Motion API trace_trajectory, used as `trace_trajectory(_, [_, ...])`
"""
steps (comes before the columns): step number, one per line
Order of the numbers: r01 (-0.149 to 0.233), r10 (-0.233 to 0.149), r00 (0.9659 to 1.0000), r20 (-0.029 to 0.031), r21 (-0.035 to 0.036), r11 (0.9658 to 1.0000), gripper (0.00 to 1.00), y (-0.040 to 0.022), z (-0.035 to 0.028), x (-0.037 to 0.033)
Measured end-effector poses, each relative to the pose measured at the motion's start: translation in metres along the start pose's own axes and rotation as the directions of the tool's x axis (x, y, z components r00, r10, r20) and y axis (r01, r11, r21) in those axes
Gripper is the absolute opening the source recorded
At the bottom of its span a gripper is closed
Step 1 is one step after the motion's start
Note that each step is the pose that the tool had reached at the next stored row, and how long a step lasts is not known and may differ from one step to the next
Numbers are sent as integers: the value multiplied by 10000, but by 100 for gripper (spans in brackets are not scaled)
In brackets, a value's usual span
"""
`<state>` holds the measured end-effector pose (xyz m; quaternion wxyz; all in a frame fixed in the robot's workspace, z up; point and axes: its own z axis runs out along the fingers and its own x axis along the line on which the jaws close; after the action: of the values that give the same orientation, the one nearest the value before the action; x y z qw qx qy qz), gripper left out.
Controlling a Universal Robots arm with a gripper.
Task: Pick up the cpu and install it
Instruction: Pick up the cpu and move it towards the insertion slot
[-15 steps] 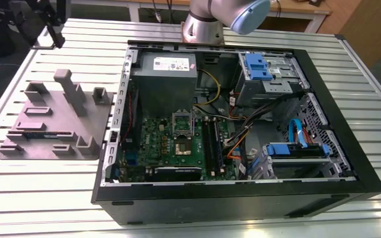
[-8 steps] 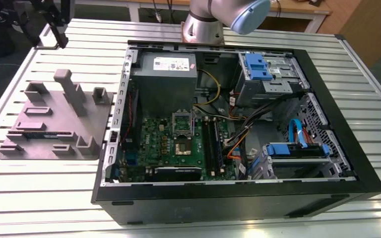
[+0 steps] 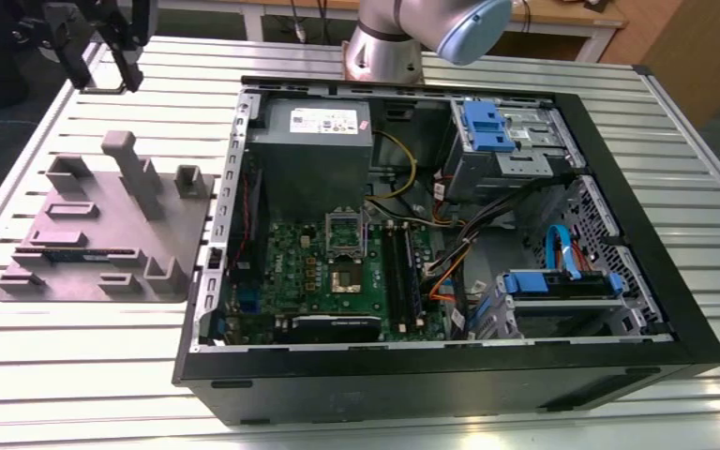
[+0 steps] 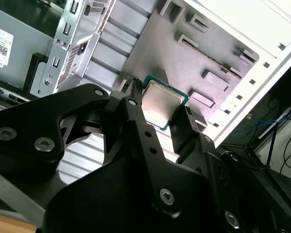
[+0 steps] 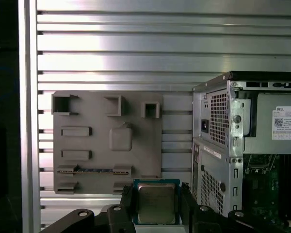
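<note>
Exterior view, far left up top: black two-finger gripper (image 3: pixel 106 73) hangs over slatted aluminium table (image 3: pixel 35 375), chip too small to spot there tbh. Just below: grey moulded plastic tray (image 3: pixel 97 234). First wrist view: small square cpu with silvery metal top (image 5: pixel 156 203) clamped between jaws, up in air near tray, side edges hidden by black fingers (image 5: pixel 127 203). Second wrist view: cpu (image 4: pixel 162 103) lower part hidden behind gripper. Right: open black pc case (image 3: pixel 460 384), metal-framed socket (image 3: pixel 345 248) inside, well apart from cpu.
</note>
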<state>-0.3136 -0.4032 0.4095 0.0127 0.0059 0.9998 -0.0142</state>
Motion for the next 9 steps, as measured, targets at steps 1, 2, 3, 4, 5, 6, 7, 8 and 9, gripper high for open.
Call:
trace_trajectory(1, [0, 0, 10000, 0, -1, 10000, 47, 0, 0, -12])
trace_trajectory(2, [0, 0, 10000, 0, 0, 10000, 47, 0, 1, -23])
trace_trajectory(3, [0, 0, 10000, 0, -1, 10000, 47, 0, 1, -32])
trace_trajectory(4, [0, 0, 10000, 0, -1, 10000, 47, 1, 2, -40])
trace_trajectory(5, [0, 0, 10000, 0, -1, 10000, 47, 1, 1, -48])
trace_trajectory(6, [0, 0, 10000, -1, 0, 10000, 47, 1, 1, -56])
trace_trajectory(7, [0, 0, 10000, 0, 0, 10000, 47, 1, 2, -63])
trace_trajectory(8, [-1, 1, 10000, 0, 0, 10000, 47, 1, 2, -71])
trace_trajectory(9, [-1, 1, 10000, 0, 0, 10000, 47, 1, 2, -80])
